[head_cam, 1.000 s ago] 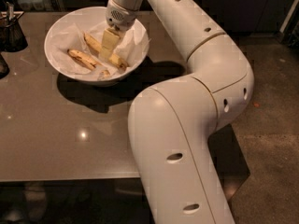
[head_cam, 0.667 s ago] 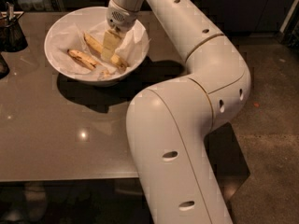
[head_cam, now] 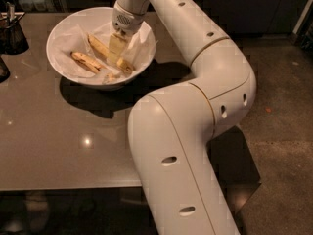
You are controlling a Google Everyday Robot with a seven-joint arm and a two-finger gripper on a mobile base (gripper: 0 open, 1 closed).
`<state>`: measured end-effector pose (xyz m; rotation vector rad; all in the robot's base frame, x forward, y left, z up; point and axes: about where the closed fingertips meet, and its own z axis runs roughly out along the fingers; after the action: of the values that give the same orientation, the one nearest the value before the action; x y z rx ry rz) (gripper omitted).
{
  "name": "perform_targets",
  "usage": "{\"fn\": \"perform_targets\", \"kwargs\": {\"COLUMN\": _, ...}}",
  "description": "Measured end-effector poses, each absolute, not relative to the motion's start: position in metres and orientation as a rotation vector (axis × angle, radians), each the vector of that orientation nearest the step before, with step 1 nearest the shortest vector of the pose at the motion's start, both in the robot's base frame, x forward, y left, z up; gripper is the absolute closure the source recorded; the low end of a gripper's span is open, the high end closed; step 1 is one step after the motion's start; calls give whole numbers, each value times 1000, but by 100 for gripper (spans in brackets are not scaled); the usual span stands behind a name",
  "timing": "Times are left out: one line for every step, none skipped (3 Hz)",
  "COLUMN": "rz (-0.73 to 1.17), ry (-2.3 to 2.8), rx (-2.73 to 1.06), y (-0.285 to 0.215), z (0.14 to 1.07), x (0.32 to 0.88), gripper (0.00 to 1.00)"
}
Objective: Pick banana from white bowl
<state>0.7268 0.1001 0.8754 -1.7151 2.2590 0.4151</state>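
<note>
The white bowl (head_cam: 57,62) stands at the far left of the table, lined with crumpled white paper. The banana (head_cam: 99,45), long and pale yellow, lies slanted across the middle of the bowl, with its lower end (head_cam: 126,66) towards the right rim. A shorter, browner banana (head_cam: 86,61) lies to its left. My gripper (head_cam: 116,50) reaches down into the bowl from the wrist (head_cam: 128,14) and sits right over the middle of the banana, hiding that part of it.
A dark container (head_cam: 12,32) with utensils and another dark object (head_cam: 2,68) stand at the table's left edge. The brown table (head_cam: 73,141) ends at the front and right. My large white arm (head_cam: 195,106) crosses the right side.
</note>
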Motion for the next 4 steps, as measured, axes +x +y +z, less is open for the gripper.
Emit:
{"fn": "perform_targets", "kwargs": {"rz": 414, "ry": 2271, "rx": -1723, "y": 102, "z": 868, "x": 729, "gripper": 42}}
{"fn": "perform_targets", "kwargs": {"rz": 415, "ry": 2285, "rx": -1737, "y": 106, "z": 858, "x": 731, "gripper": 42}}
{"fn": "perform_targets", "kwargs": {"rz": 421, "ry": 2295, "rx": -1745, "y": 109, "z": 851, "x": 731, "gripper": 42}}
{"fn": "perform_targets", "kwargs": {"rz": 421, "ry": 2295, "rx": -1745, "y": 109, "z": 853, "x": 731, "gripper": 61}}
